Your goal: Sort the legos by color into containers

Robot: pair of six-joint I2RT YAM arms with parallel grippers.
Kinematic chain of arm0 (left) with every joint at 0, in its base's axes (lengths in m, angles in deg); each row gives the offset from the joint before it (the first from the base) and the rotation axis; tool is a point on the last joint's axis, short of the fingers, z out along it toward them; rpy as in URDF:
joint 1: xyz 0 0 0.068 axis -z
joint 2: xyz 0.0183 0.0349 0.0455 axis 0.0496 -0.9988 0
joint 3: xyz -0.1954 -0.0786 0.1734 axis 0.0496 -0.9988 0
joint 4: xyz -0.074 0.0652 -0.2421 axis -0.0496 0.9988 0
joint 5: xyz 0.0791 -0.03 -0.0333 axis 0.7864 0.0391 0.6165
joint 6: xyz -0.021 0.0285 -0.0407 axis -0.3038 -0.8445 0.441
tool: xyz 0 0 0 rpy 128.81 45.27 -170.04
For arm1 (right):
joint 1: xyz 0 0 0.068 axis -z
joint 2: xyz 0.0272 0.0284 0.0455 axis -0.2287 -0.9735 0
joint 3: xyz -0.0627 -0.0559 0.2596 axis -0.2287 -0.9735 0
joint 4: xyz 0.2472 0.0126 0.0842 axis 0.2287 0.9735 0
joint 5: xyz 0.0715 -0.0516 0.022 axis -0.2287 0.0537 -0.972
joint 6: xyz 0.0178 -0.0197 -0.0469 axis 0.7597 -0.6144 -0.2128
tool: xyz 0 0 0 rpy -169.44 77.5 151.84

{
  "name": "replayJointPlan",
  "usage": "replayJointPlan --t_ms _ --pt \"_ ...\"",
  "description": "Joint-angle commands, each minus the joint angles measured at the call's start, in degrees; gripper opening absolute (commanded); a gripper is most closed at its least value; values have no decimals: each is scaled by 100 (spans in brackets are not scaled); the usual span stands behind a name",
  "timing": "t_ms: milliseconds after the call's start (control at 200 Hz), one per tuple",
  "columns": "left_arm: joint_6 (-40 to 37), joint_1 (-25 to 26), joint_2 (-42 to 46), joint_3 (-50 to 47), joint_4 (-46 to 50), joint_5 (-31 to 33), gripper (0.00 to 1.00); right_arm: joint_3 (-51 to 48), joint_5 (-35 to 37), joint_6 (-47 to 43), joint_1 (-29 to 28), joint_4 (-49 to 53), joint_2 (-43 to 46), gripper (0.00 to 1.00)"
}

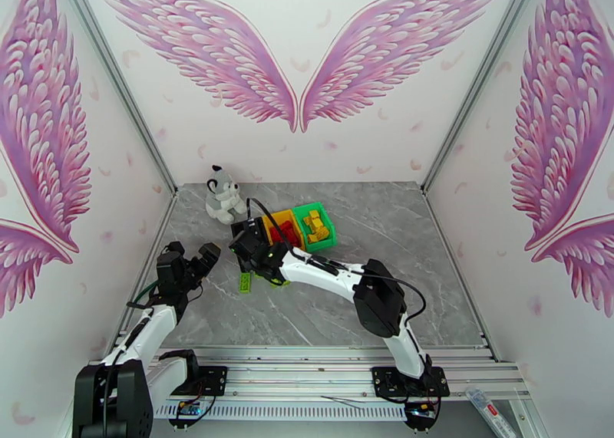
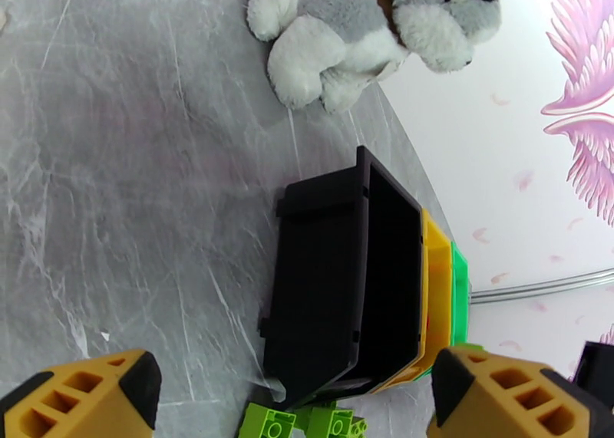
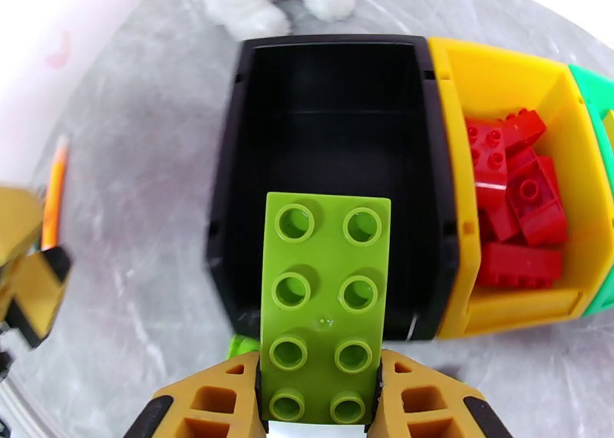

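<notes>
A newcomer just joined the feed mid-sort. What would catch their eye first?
Probably the long green lego clamped in the right gripper, pointing over the near rim of the empty black bin. Next come the red legos piled in the yellow bin beside it. Then the huge pink wings painted on the walls and the grey-white plush toy at the table's far edge.

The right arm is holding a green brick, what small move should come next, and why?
Probably ease the right end effector forward until the green brick hangs fully over the black bin, ready to drop. The brick seems to reach just past its near rim; the yellow bin already holds red bricks.
</notes>
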Motion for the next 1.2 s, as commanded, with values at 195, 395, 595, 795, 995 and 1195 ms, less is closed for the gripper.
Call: replayJointPlan --t_ms 195,395,595,795,995,1195 --pt "43 -29 -324 -54 -496 -395 99 1374 -429 -337 410 583 -820 44" --pt "75 -12 -639 -57 -707 -535 99 1394 -470 -375 397 608 -733 57" --pt "-27 -25 -569 -18 -564 -402 99 360 -408 -339 159 87 -83 66" --pt "-74 -138 -448 -38 -384 -234 99 -859 -407 -140 -207 -570 531 68" --pt "-26 -412 -427 -97 -355 -303 99 -1453 -470 174 -526 -1063 626 69" --pt "59 -722 -430 -173 -354 -409 99 -1393 -590 422 -672 -1244 321 70"
